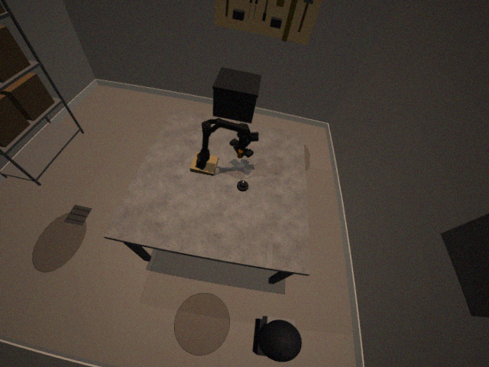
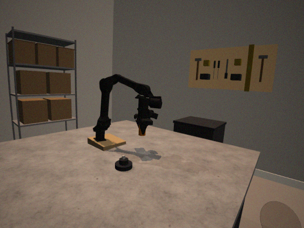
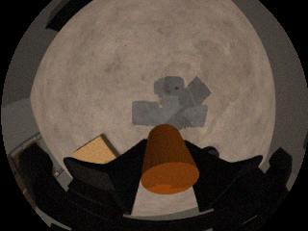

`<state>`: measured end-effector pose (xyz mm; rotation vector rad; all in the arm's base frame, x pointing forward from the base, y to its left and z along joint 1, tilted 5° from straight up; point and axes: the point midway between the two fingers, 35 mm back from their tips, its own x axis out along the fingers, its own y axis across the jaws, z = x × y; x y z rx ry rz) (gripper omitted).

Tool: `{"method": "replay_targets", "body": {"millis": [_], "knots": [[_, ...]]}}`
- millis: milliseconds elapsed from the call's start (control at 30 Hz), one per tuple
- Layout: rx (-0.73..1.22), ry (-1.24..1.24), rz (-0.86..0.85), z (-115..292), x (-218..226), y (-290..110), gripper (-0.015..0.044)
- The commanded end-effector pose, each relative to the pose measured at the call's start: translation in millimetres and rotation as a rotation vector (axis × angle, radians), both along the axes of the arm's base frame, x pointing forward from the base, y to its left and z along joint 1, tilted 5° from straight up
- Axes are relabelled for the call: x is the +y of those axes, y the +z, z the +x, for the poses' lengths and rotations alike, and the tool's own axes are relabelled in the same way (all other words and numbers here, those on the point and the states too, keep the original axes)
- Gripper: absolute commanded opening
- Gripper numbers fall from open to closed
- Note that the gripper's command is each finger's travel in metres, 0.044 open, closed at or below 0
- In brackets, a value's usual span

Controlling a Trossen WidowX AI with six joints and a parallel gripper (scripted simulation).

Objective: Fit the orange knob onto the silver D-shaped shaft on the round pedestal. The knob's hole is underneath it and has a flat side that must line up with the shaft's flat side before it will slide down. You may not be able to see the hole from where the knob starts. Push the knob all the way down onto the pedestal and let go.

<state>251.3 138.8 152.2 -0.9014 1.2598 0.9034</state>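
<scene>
One gripper clamps your knob above the table; only exterior shows the shaft.

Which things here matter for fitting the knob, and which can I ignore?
In play: orange knob gripped in the gripper above the table; round pedestal with its silver shaft.

Ignore: black cabinet, shelf of boxes, tool board.

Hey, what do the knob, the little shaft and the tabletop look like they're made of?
The orange knob, held in the gripper, looks like matte plastic: even colour, no glint. The shaft is pale silver, probably metal, though too small to be sure. The tabletop looks like rough concrete or stone: mottled grey, dull.
</scene>
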Motion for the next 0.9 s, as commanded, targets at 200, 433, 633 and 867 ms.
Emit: {"method": "replay_targets", "body": {"millis": [200,433,633,867], "knots": [[-0.013,-0.001,0.002,-7.3,-4.1,28.9,0.0000],[-0.130,-0.012,-0.048,-11.5,-2.5,36.7,0.0000],[-0.256,-0.026,-0.098,-17.3,-1.7,49.3,0.0000],[-0.394,-0.040,-0.155,-23.9,-1.0,63.7,0.0000]]}}
